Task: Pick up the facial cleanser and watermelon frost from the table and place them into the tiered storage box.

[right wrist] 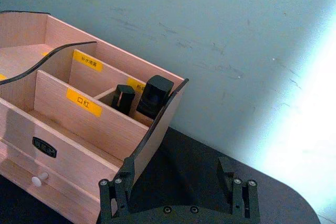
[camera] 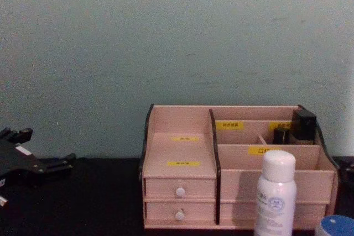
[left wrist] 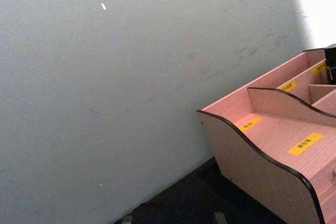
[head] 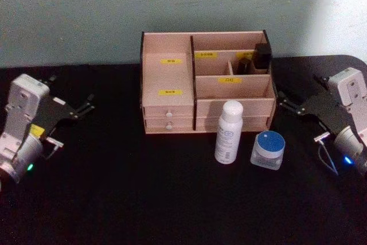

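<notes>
The tiered storage box (head: 172,78) stands at the back middle of the black table, with its drawers facing me. In front of its right half stand a tall white bottle (head: 228,132) and a low clear jar with a blue lid (head: 268,149). Their labels are unreadable, so I cannot tell which is the facial cleanser and which the watermelon frost. My left gripper (head: 87,103) rests open at the far left, pointing at the box. At the far right my right gripper (head: 285,101) is open with nothing between its fingers (right wrist: 113,198), close to the box's right side (right wrist: 152,140).
Two dark objects (head: 262,55) stand in the box's back right compartment (right wrist: 149,98). A plain wall rises right behind the box. The table (head: 114,199) has open black surface in front and to the left of the box.
</notes>
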Robot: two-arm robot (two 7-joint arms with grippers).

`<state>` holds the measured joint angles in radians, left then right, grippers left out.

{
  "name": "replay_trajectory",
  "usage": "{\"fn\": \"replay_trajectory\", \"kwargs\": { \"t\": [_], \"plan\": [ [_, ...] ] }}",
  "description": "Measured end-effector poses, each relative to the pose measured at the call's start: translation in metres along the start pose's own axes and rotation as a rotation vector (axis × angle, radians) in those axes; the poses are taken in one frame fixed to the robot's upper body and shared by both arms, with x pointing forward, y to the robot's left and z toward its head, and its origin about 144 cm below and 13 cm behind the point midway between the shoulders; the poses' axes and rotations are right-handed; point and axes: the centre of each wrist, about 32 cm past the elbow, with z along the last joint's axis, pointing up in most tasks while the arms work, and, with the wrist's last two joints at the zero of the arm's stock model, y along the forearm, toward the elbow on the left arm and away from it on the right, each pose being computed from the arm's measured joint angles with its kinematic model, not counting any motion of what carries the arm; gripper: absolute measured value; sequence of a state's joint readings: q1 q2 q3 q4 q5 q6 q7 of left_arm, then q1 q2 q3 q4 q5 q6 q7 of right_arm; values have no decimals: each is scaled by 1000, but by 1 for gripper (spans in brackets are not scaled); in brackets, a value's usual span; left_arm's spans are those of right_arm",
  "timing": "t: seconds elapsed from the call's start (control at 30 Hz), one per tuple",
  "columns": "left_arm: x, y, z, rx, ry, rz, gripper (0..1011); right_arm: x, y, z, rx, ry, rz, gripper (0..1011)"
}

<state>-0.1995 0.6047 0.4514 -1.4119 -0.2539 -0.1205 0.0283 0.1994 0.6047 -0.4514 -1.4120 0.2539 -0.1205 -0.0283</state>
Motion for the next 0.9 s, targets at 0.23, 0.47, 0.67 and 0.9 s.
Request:
{"fn": "replay_trajectory", "kwargs": {
  "t": [0.23,0.47,0.67,0.9],
  "plan": [
    [0,0,0,0,0,0,1001,0,0,0,0,0,0,1000],
    [0,0,0,0,0,0,1001,0,0,0,0,0,0,1000],
    [0,0,0,0,0,0,1001,0,0,0,0,0,0,1000],
    [0,0,0,0,0,0,1001,4,-2,0,8,-1,3,1000]
  ]
}}
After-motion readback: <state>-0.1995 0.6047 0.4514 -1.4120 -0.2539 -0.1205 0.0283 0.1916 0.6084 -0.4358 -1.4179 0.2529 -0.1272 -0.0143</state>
